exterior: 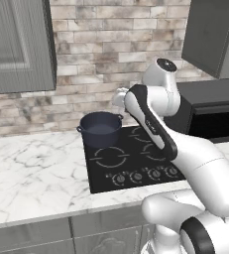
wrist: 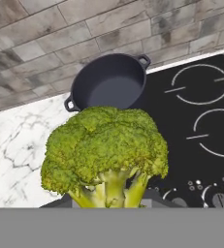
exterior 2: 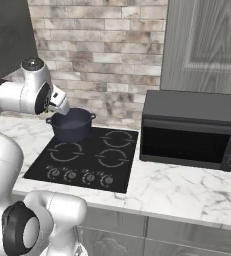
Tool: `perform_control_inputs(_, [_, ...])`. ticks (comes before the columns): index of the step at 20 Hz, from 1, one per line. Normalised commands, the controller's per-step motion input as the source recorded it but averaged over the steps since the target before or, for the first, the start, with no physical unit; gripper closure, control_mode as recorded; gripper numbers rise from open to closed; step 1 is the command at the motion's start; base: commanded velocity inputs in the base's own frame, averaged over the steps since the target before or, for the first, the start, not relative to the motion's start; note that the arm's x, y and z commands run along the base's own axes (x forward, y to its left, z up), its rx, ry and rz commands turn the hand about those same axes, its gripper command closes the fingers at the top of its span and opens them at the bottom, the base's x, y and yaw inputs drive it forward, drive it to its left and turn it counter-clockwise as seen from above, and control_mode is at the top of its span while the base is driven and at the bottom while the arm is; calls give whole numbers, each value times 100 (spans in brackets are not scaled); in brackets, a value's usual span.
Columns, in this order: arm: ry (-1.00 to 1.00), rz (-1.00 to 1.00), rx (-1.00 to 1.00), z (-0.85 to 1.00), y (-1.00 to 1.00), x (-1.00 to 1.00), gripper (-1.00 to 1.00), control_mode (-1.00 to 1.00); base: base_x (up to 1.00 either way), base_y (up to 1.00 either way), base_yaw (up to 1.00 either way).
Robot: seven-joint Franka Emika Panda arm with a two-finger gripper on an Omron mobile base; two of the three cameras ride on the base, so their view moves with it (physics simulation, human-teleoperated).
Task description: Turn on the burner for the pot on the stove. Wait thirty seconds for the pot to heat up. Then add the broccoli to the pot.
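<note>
The broccoli [wrist: 104, 150], a green floret with a pale stalk, looms large in the hand view, and my gripper is shut on its stalk; the fingertips are hidden behind it. The dark blue-grey pot [wrist: 108, 82] stands beyond it on the back left ring of the black stove [wrist: 200, 140], and its inside looks empty. In the left base view my gripper [exterior: 120, 97] hangs in the air just right of and above the pot [exterior: 100, 128]. From the right base view, the gripper [exterior 2: 54, 106] is above the pot's [exterior 2: 72, 125] left rim, with a sliver of green showing.
A row of small knobs [exterior: 138, 175] runs along the stove's front edge. A black microwave [exterior 2: 187, 131] sits on the marble counter [exterior: 31, 173] right of the stove. A brick wall lies behind, with grey cabinets [exterior: 17, 44] overhead.
</note>
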Motion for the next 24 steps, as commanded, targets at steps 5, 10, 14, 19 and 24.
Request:
perform_control_inputs(5, [1,0,0,-3,1,43,100,-100,0,0,0])
perform_control_inputs(10, [2,0,0,-7,8,46,100,-100,0,0,0])
perform_control_inputs(14, [4,0,-1,-9,20,48,100,-100,0,0,0])
perform_control_inputs(19, [7,0,-4,-7,24,44,100,-100,0,0,0])
perform_control_inputs(24, [9,0,-7,-8,12,36,100,-100,0,0,0])
